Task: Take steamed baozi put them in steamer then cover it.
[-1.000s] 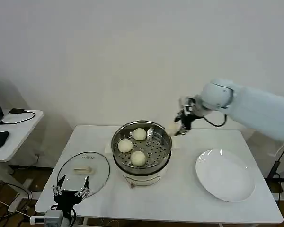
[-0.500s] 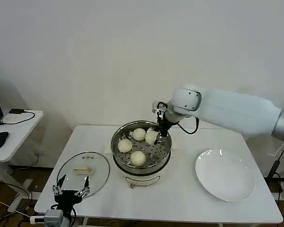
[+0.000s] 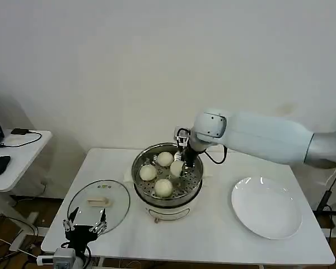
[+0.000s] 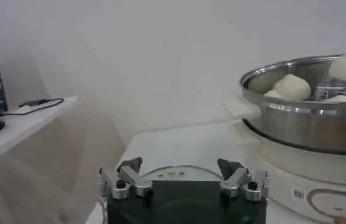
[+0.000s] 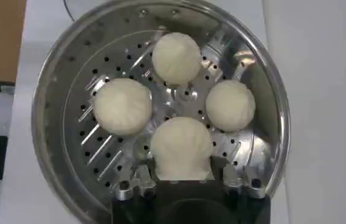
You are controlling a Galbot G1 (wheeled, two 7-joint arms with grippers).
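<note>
Right end effector (image 3: 178,166) pinching fourth cream-white round bun (image 5: 181,148) over shiny steel steamer (image 3: 139,180): lower onto perforated tray's free gap, then spread fingers without nudging neighbours.

Left end effector (image 4: 182,180) spread, parked beside clear glass lid (image 3: 98,204).

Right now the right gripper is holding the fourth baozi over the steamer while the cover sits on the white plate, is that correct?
Not quite. The cover lies on the table to the left of the steamer, as the head view shows; the plate is bare. The rest holds: the right gripper holds the fourth baozi over the steamer.
</note>
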